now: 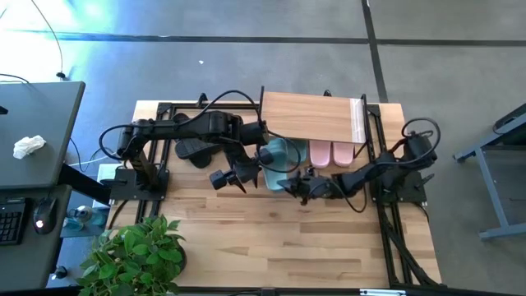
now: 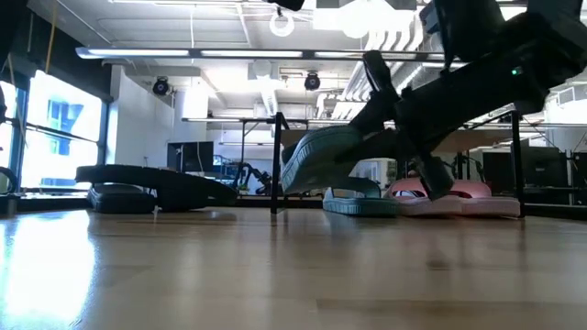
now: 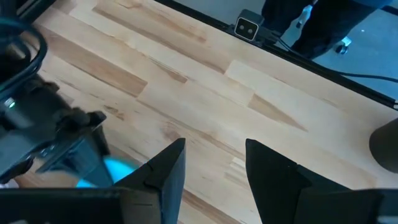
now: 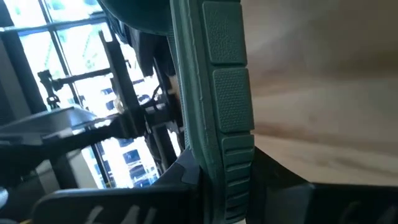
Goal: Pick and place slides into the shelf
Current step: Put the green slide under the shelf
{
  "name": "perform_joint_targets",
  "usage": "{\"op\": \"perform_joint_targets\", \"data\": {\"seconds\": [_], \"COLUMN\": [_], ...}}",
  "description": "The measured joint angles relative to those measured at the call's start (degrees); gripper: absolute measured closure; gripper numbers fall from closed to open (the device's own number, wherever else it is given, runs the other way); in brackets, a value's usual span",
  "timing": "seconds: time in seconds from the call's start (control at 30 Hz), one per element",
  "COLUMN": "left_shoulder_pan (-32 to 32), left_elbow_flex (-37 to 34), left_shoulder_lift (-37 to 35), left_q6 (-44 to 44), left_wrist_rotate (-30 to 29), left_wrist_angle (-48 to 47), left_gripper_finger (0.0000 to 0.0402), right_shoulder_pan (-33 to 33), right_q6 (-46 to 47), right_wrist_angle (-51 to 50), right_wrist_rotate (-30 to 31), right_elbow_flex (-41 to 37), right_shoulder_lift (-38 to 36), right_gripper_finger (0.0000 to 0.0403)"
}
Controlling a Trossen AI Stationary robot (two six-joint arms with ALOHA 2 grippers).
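The right gripper point(image 1: 302, 187) clamps a dark green slide point(image 2: 321, 158) (tilted on edge), the shelf point(image 1: 312, 117) at twelve o'clock; the left gripper point(image 3: 214, 171) hangs open, empty.

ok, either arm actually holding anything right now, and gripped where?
Right gripper is shut on a dark green slide, clamped on its sole edge and tilted off the table. Left gripper holds nothing, jaws apart over bare tabletop.

Overhead down; low level; wrists close, perhaps tableward.
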Motion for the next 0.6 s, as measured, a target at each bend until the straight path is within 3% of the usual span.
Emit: {"op": "perform_joint_targets", "data": {"seconds": [0.6], "left_shoulder_pan": [0.0], "left_elbow_flex": [0.0], "left_shoulder_lift": [0.0], "left_q6": [1.2], "left_wrist_rotate": [0.0], "left_wrist_angle": [0.2], "left_gripper_finger": [0.025], "right_shoulder_pan": [-9.9], "right_q6": [-1.8], "right_wrist_angle": [-0.1], "right_wrist_rotate": [-8.4], "right_elbow_flex": [0.0], "right_shoulder_lift": [0.0], "right_gripper_finger": [0.0367]}}
